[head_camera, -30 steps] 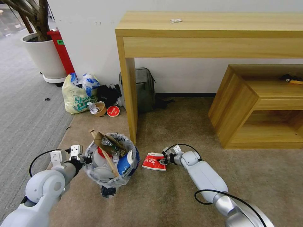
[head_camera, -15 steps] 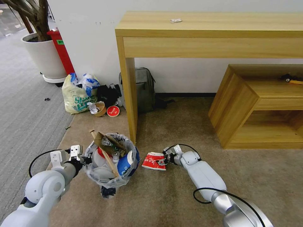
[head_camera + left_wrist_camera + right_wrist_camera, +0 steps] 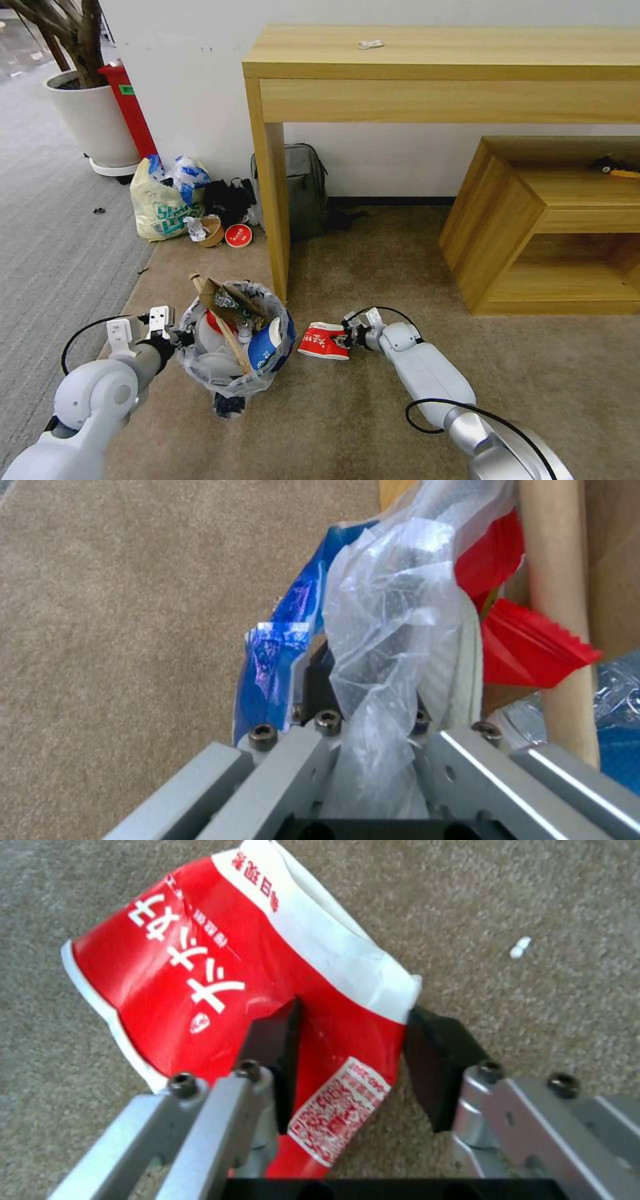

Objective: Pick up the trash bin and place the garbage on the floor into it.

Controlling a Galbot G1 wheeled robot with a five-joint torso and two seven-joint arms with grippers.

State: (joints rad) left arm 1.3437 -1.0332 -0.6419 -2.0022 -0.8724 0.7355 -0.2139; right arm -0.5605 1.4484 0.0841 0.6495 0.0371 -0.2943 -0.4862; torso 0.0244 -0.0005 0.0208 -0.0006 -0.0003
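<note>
White wall [image 3: 187, 80]; beige-tan carpet floor [image 3: 373, 267] adjoining grey ribbed carpet [image 3: 47, 240]. Tall wooden table [image 3: 427, 60] against the wall, low wooden shelf unit [image 3: 527, 220] beside it. Potted tree in white planter [image 3: 93, 120].

1. You cannot see the trash bin's [image 3: 235, 347] black wall; the crinkly liner and the litter piled inside cover it almost entirely.
2. In the left wrist view, the left gripper's [image 3: 365, 715] pads are buried under the translucent bag [image 3: 393, 645], so their contact with the rim is hidden from you.
3. In the right wrist view, the near end of the flattened red-white paper cup [image 3: 267, 1005] is hidden behind the right gripper [image 3: 360, 1060].
4. The small white object [image 3: 371, 44] on the far wooden table [image 3: 467, 73] is too small for you to identify.
5. The low wooden shelf [image 3: 533, 227] is cut off at the right edge.
</note>
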